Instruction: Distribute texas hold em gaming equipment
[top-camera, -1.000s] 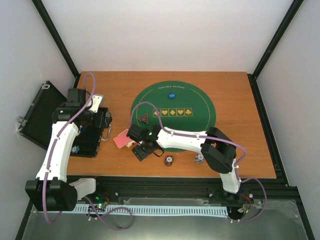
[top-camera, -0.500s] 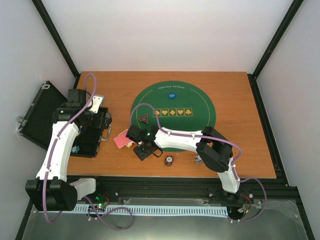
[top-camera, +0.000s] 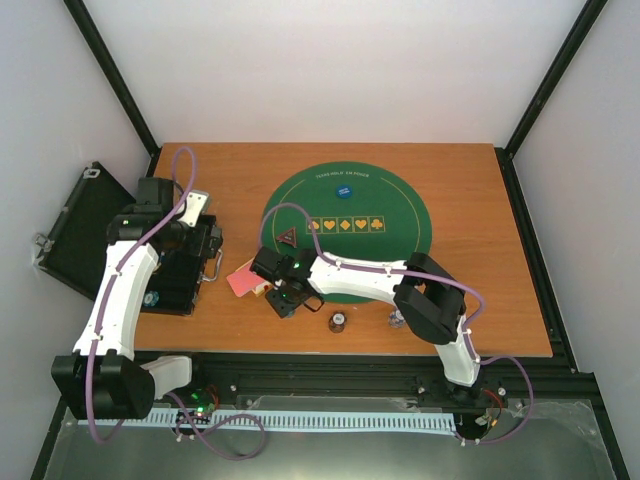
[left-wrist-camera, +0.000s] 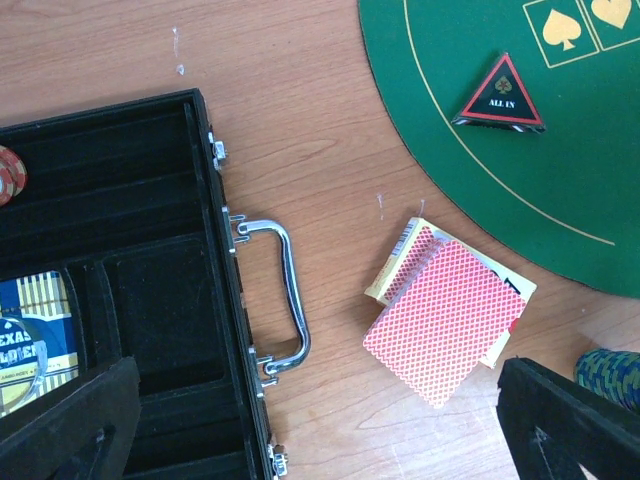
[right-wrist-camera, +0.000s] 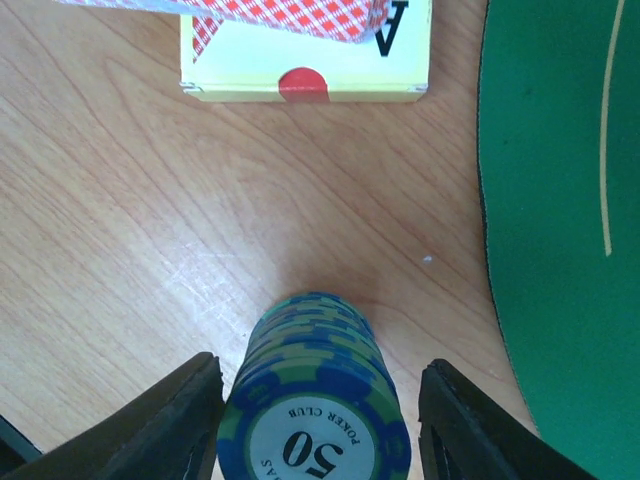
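Overhead and wrist views of a wooden bench (top-camera: 480, 300) carrying a round green felt mat (top-camera: 405, 215) and, at its left edge, an open black case (top-camera: 185, 280) with its lid (top-camera: 75, 225) swung out to the left. The left arm's fingers (left-wrist-camera: 70, 420) are spread fully apart and hold nothing. They hang above the case's right wall, near its chrome handle (left-wrist-camera: 290, 290). Inside the case lie an orange chip (left-wrist-camera: 8, 172), at the far-left edge of the wrist view, and a blue-and-yellow printed card (left-wrist-camera: 30, 330). The red-backed playing cards (left-wrist-camera: 445, 310) rest askew on a pale yellow card box (left-wrist-camera: 395, 262) on bare wood between the case and the mat. The black, red-edged triangle marker (left-wrist-camera: 500, 95), lettered ALL IN, sits on the felt near the mat's left rim. The blue button disc (top-camera: 343, 190) lies on the felt towards its far side. The right arm's fingers (right-wrist-camera: 165, 425) are half spread and bracket a blue-green chip stack (right-wrist-camera: 315, 420), its top chip marked 50. This stack stands on the wood just outside the mat's rim, near the card box. Each finger sits very close to the stack's side, but whether they press on it cannot be told. A brown chip stack (top-camera: 339, 322) stands apart near the bench's front edge.
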